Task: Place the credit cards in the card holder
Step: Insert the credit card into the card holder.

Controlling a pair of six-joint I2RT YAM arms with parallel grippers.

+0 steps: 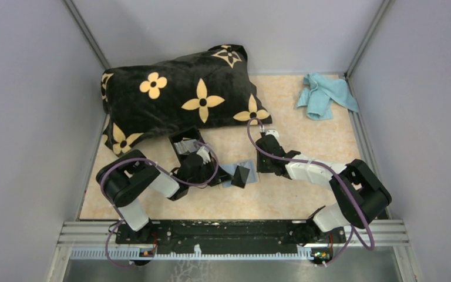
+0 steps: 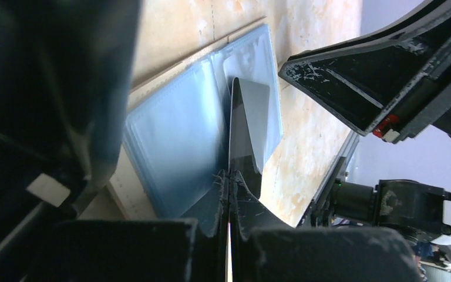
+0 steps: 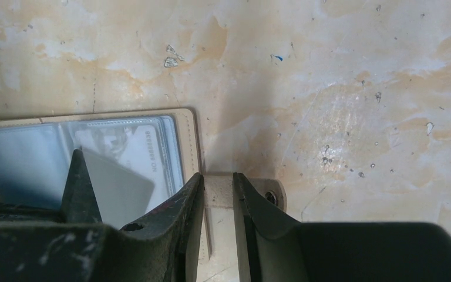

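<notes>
My left gripper is shut on a grey credit card and holds it on edge over an open beige wallet with clear sleeves. In the top view the card stands just right of the left gripper. A pale card with print lies inside a sleeve. My right gripper is slightly open over the wallet's beige snap tab, at the wallet's right edge. The card holder, a black case with grey ribbed slots, sits behind the left wrist, partly hidden by it.
A big black pillow with yellow flowers lies across the back left, close behind the card holder. A light blue cloth lies at the back right corner. Grey walls close in the table on three sides.
</notes>
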